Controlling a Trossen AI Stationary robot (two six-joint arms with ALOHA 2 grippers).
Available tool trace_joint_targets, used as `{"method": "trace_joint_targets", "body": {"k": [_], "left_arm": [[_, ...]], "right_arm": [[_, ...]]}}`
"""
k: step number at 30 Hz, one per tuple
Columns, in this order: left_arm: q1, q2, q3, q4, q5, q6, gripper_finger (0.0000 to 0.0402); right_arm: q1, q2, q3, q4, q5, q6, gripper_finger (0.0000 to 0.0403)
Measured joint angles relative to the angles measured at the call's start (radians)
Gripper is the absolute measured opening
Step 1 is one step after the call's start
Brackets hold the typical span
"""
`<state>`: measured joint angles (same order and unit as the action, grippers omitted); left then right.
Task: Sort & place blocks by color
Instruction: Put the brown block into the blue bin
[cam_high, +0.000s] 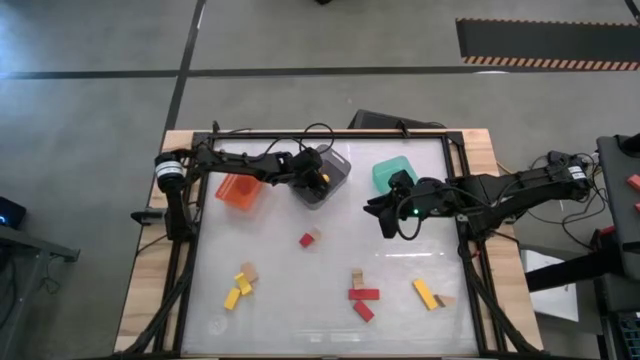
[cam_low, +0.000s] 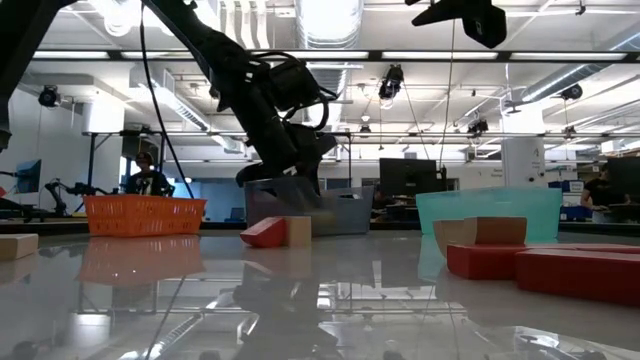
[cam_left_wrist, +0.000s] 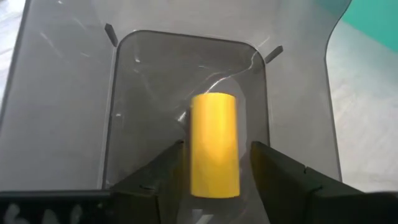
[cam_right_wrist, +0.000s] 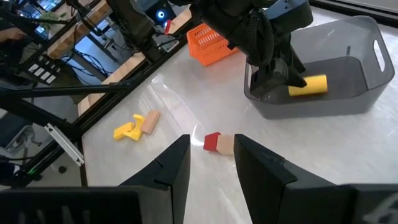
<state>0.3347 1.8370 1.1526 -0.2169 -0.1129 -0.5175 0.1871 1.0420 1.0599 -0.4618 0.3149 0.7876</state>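
One yellow block sits between the parted fingers of the left tool, directly over the floor of the grey bin; whether the fingers still press it or have just let go cannot be told. The right tool hangs over the bench a little past the green bin, fingers narrowly apart and holding nothing, with a red-and-tan pair of blocks lying just ahead of it. By the look of things the sort has barely begun: the orange bin shows no block clearly, and most pieces remain loose on the bench, among them a yellow-and-tan cluster nearer the left arm's side, red blocks toward the middle, and a yellow bar beyond the right tool
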Motion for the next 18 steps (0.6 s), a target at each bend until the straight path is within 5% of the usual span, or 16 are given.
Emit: {"method": "trace_joint_targets", "body": {"k": [7, 18], "left_arm": [[0.000, -0.012, 0.000, -0.001, 0.008, 0.000, 0.0204], [-0.018, -0.177, 0.000, -0.001, 0.024, 0.001, 0.0208]], "right_arm": [[0.000, 0.000, 0.000, -0.001, -0.016, 0.042, 0.0114], [0.000, 0.000, 0.000, -0.007, -0.218, 0.268, 0.0114]]}}
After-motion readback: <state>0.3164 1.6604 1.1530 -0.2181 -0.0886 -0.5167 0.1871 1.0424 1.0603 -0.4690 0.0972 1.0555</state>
